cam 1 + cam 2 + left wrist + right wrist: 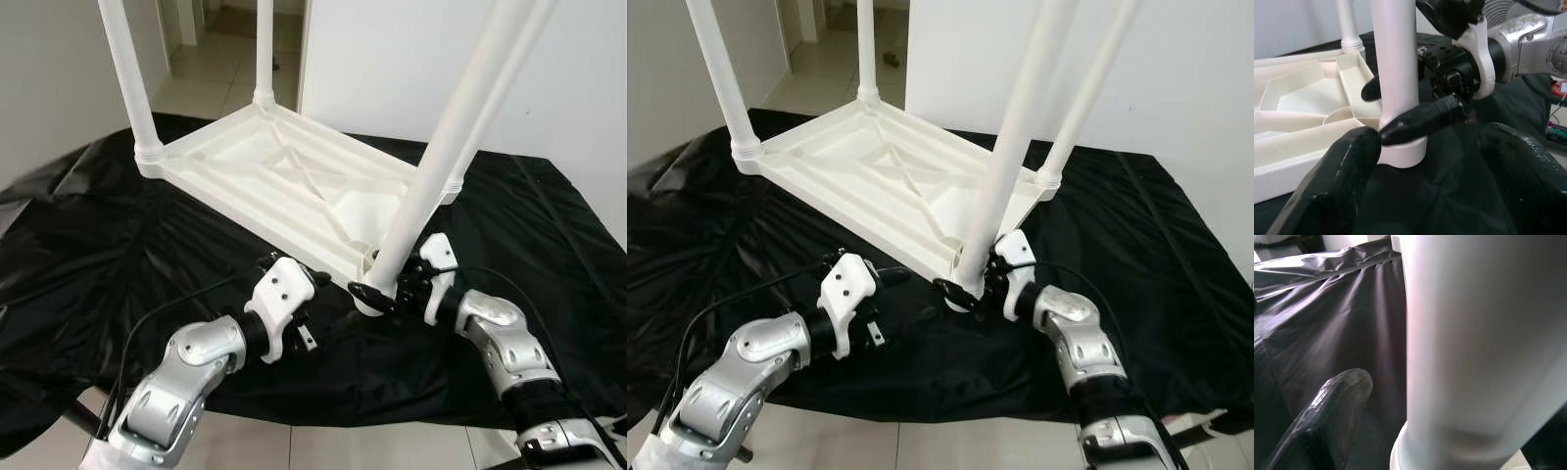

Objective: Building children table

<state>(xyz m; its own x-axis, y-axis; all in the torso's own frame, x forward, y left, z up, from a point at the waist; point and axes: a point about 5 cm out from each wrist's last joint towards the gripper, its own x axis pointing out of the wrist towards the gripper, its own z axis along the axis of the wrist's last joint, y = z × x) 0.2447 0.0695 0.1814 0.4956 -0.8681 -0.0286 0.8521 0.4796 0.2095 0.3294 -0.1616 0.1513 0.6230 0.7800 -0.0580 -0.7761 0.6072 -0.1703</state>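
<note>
Tabletop (265,181): white plastic, lay upside down on a black sheet (78,235), ribbed underside facing up; it occupied the centre of the head views, stretching from 10 o'clock toward 5 o'clock.
Seated legs: 3 white legs stood upright in corner sockets, at 10 o'clock (127,78), 12 o'clock (265,49) and 2 o'clock (1087,98).
Leg 4 (441,157): stood at the near corner, upright, its foot at the corner socket (1403,152).
Right gripper (387,291): open around the base of leg 4, 1 finger (1420,120) reaching across it just above the socket.
Left gripper (294,323): held nothing, fingers spread wide, just beside the near corner at 7 o'clock; no contact with the table.
Risk 1: leg 4 may not have been fully seated; pushing off-axis could jam it.
Risk 2: the tabletop could slide on the slick sheet, since nothing braced it.
</note>
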